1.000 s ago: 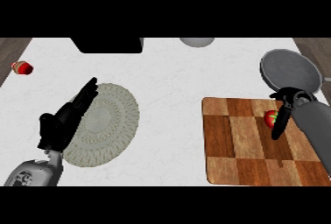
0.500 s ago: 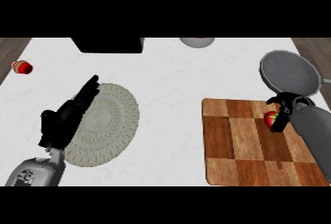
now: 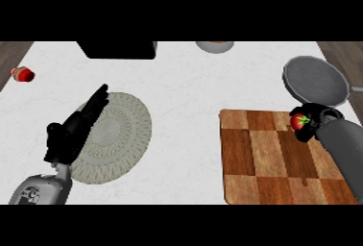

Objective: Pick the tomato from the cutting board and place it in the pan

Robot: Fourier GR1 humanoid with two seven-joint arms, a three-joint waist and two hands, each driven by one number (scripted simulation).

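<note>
pan (image 3: 315, 79) behind cutting board (image 3: 273, 158) | round mat (image 3: 117, 134) left

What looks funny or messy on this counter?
Nothing is spilled or broken. A small red thing sits alone by the left edge of the counter, far from the tomato in the right hand.

no text, label, brand, number or sign can be read anywhere on the counter (image 3: 184, 72). the cutting board (image 3: 262, 158) shows only its wood grain, and the pan (image 3: 315, 79) just beyond the board's far right corner is plain grey with no marking.
</note>
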